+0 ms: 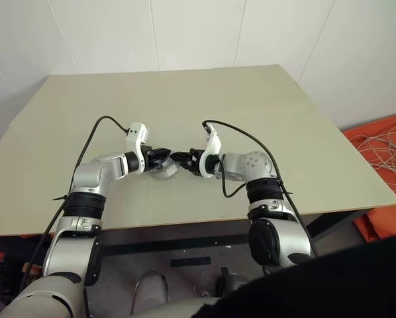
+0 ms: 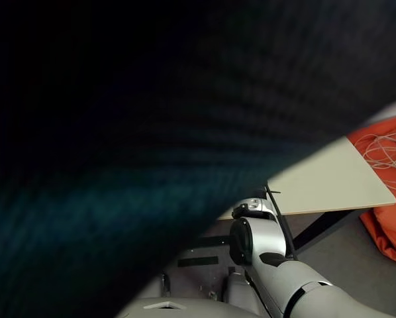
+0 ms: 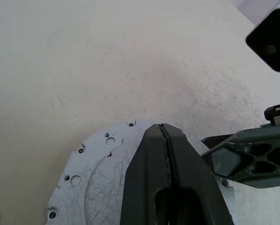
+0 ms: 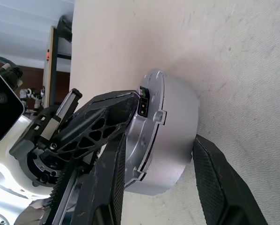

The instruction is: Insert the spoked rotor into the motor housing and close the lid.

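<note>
The motor housing [image 1: 163,172], a squat silver cylinder, sits on the table near the front middle. The lid [image 3: 98,187], a flat silver plate with small holes, lies on top of it. My left gripper [image 3: 162,127] is shut, its joined fingertips resting on the lid's top face. My right gripper [image 4: 161,140] reaches in from the other side with the housing [image 4: 175,122] between its two fingers [image 4: 219,183], not yet closed on it. The two grippers meet over the housing in the left eye view, left gripper [image 1: 166,159] and right gripper [image 1: 180,158]. The spoked rotor is hidden.
The beige table [image 1: 185,99] stretches wide behind and beside the housing. Its front edge runs just below my arms. On the floor to the right lies orange fabric [image 1: 383,142] with a tangle of white cable.
</note>
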